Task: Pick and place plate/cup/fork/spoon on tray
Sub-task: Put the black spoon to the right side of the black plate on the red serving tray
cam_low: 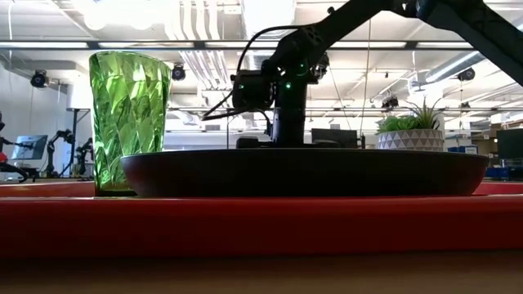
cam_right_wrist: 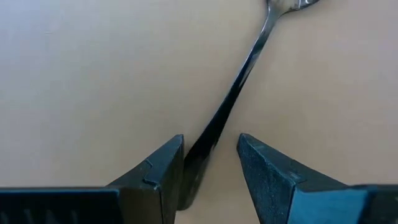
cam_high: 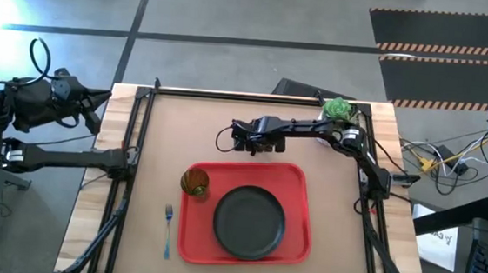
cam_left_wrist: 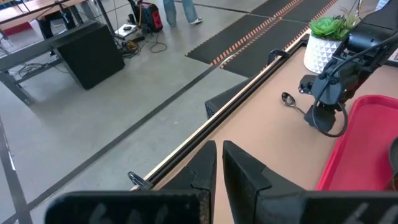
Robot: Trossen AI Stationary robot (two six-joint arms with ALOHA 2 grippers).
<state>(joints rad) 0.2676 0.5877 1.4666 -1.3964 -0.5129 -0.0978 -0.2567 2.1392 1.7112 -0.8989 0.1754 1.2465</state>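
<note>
Plate and cup are sitting on the tray; spoon and fork are waiting.

The tray [cam_high: 297,180] is carrying the plate [cam_high: 249,221] centrally and the cup [cam_high: 195,182] at ten o'clock. The right gripper [cam_right_wrist: 210,163], fingers open, is straddling the spoon [cam_right_wrist: 239,81] on the desk [cam_high: 184,123] at twelve. The fork [cam_high: 168,228] is lying off-tray at eight; the left gripper [cam_left_wrist: 219,163] is waiting closed.

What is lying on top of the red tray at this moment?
On the tray sit the black plate and the green cup at its left edge. The fork lies off it, on the table. The tray surface under the plate is covered and cannot be seen.
</note>
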